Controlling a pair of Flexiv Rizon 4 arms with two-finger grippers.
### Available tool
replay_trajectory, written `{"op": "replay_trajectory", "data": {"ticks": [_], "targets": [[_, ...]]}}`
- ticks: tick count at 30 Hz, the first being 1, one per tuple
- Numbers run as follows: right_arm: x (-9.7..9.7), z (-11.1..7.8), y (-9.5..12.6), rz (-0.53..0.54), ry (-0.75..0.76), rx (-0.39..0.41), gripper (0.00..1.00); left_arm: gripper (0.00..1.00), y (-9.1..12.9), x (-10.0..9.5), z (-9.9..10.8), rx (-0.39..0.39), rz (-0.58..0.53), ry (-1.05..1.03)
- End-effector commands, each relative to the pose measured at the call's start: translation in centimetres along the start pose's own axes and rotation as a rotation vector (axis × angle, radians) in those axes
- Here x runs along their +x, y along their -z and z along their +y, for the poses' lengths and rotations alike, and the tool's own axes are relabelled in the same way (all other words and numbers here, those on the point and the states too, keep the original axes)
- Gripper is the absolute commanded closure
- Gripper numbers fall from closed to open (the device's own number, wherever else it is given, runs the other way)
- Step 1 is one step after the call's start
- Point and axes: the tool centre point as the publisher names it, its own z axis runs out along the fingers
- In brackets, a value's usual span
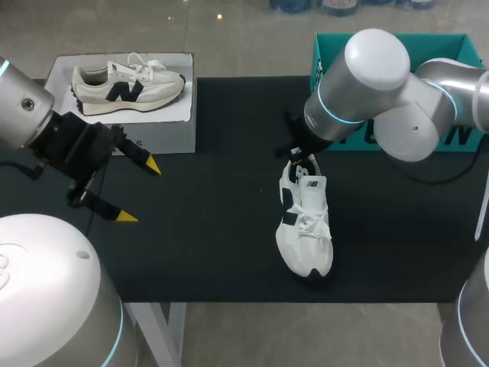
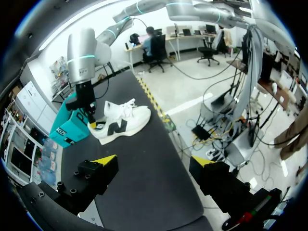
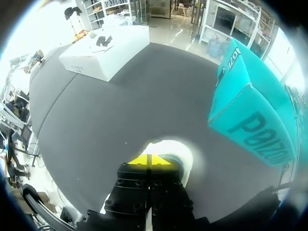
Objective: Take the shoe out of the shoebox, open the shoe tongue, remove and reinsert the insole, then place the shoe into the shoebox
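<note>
A wide table (image 1: 214, 229) with a flat black top, dull and dark from edge to edge. Straight edges all round. White metal legs (image 1: 177, 336) below the near edge, by the left corner.

Head view: high above the shoe (image 1: 304, 222), looking steeply down on the whole table (image 1: 214, 252).
Left wrist view: low, well apart from the shoe (image 2: 120, 124), facing across to it.
Right wrist view: right over the shoe's heel (image 3: 175, 154), facing down and past it.
Shared: all three see the shoe and the teal shoebox (image 1: 458, 46) beside it.
</note>
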Motion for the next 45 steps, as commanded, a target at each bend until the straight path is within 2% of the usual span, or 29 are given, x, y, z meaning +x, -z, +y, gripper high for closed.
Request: {"op": "replay_trajectory", "data": {"ticks": [1,4,19,25,30,33,41,45], "targets": [[-0.3,-0.6,1.3,-0.021,-0.007,0.003,1.00,0.00,0.0,0.0,0.0,-0.001,0.002,0.000],[-0.6,-0.9,1.0,-0.031,-0.016,0.015,1.00,0.00,0.0,0.0,0.0,-0.001,0.002,0.000],[-2.1,-0.6,-3.2,-0.051,-0.028,0.103,1.00,0.00,0.0,0.0,0.0,-0.001,0.002,0.000],[-2.4,-2.4,-4.6,-0.049,-0.046,0.163,1.00,0.00,0.0,0.0,0.0,-0.001,0.002,0.000],[-2.3,-4.0,-4.9,-0.037,-0.064,0.187,1.00,0.00,0.0,0.0,0.0,-0.001,0.002,0.000],[-2.1,-4.4,-4.4,-0.037,-0.066,0.189,1.00,0.00,0.0,0.0,0.0,-0.001,0.002,0.000],[-2.0,-3.4,-0.8,-0.059,-0.051,0.116,1.00,0.00,0.0,0.0,0.0,-0.001,0.002,0.000],[-1.9,-3.3,-0.3,-0.065,-0.045,0.111,1.00,0.00,0.0,0.0,0.0,-0.001,0.002,0.000]]}}
